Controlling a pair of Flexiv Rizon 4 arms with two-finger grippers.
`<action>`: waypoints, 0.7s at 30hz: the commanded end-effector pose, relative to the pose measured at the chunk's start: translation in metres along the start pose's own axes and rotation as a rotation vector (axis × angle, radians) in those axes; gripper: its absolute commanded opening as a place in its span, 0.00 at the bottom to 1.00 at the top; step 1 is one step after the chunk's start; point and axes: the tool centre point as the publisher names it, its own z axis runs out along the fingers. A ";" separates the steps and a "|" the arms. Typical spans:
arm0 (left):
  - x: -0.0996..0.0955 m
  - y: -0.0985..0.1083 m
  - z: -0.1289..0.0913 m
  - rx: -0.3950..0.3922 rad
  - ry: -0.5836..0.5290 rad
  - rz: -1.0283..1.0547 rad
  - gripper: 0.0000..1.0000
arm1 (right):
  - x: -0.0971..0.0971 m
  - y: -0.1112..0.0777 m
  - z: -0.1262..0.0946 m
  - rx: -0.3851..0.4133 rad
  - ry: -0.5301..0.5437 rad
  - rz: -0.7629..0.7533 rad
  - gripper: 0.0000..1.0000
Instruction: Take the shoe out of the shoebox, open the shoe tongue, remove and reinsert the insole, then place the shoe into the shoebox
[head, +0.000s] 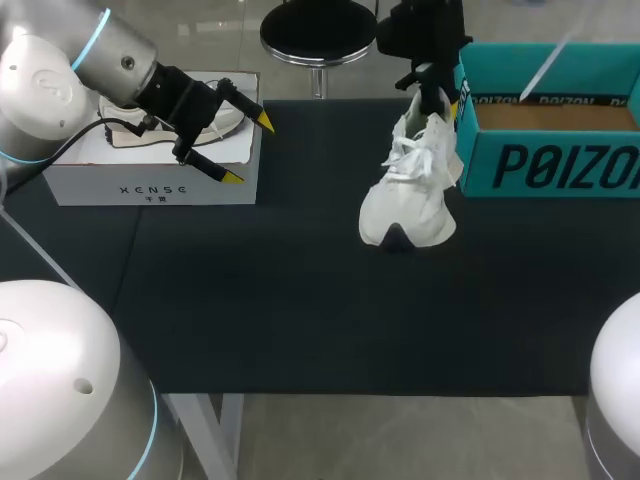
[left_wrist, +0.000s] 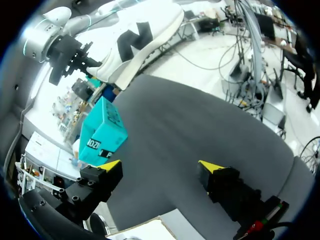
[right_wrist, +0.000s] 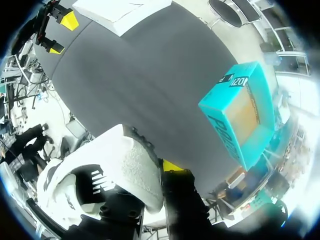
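A white shoe is held roughly level, its toe towards me and well above the black mat beside the open teal shoebox. My right gripper is shut on the shoe's heel end. In the right wrist view the shoe fills the space between the fingers, and one yellow tip shows against its side. My left gripper stands open over the front edge of a white box at the far left. In the left wrist view that gripper holds nothing, with the shoe far ahead of it.
A pale insole-shaped piece lies on top of the white box, partly behind my left arm. The black mat covers the table. The teal shoebox sits at the mat's far right edge, and a round stool stands behind the table.
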 end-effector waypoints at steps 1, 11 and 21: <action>-0.001 0.000 0.000 -0.003 0.003 0.001 1.00 | 0.000 -0.001 -0.002 0.001 0.000 0.001 0.00; -0.001 0.000 0.000 -0.003 0.003 0.001 1.00 | 0.000 -0.001 -0.002 0.001 0.000 0.001 0.00; -0.001 0.000 0.000 -0.003 0.003 0.001 1.00 | -0.059 -0.013 -0.012 -0.010 -0.019 0.068 0.00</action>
